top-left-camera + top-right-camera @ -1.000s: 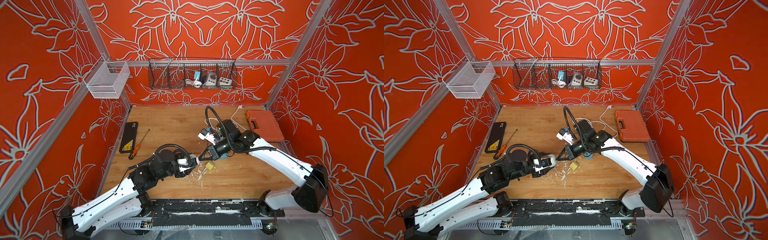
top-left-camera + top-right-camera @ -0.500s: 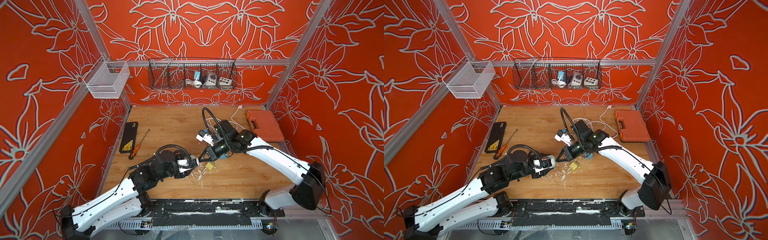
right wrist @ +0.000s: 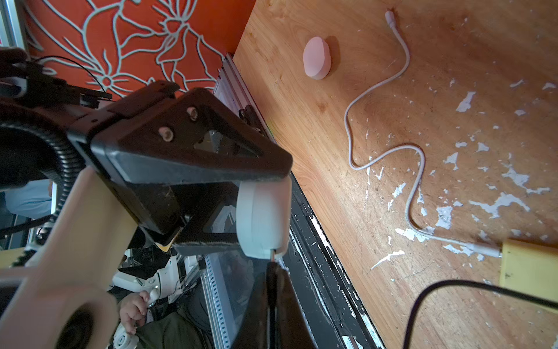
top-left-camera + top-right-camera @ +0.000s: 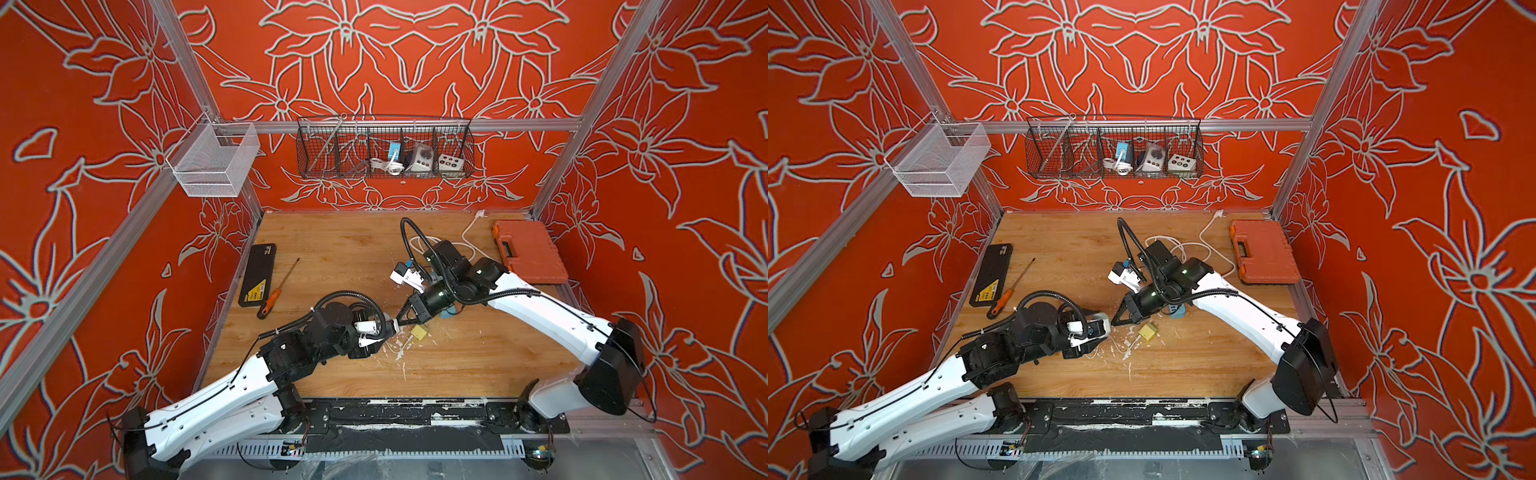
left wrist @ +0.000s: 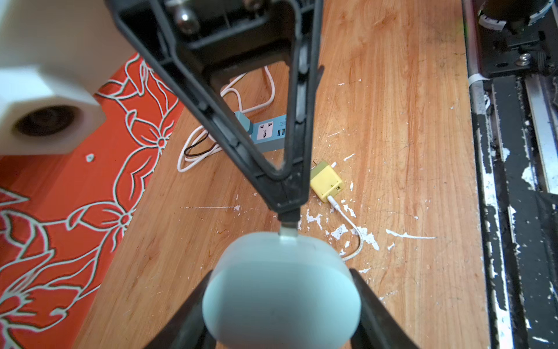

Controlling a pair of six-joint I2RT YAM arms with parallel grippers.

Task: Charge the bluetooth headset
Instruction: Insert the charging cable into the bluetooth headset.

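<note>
Headset case (image 5: 280,290), pale and rounded, is up off the counter (image 4: 332,245), over its middle on the robot's side. Left hand (image 3: 261,208) is clamped across its narrow side ends. My read: it's held with the port edge turned toward the other arm so a plug can go straight in.

Right hand (image 5: 285,205) is pinched together on a black plug (image 5: 289,218), gripped close to the tip, probably to keep it stiff. The plug's metal end meets the case edge and bare metal shows, so I'd say it's at the port but not seated. A black cable (image 3: 453,285) trails back from it. I can't trace its far end.

On the counter below, a yellow charger cube (image 5: 326,181) lies loose with a white lead (image 3: 392,136) plugged in. The lead's free end is near a pink case (image 3: 316,57). The blue power strip (image 5: 268,133) sits beyond the cube, and the cube isn't plugged into it. Looks like a second set, parked out of the way.

Counts:
- cases: 2 (one held; the pink one shows only in the right wrist view)
- hands: 2
- charger cube: 1
- power strip: 1
- cables: 3 that I can tell apart (black, cube lead, strip's white cord (image 5: 273,90))
- screwdriver (image 4: 278,286): 1
- flat black slab (image 4: 257,274): 1
- orange tool case (image 4: 528,251): 1
- wall baskets: 2 (wire basket (image 4: 324,153), white mesh basket (image 4: 212,166))
</note>
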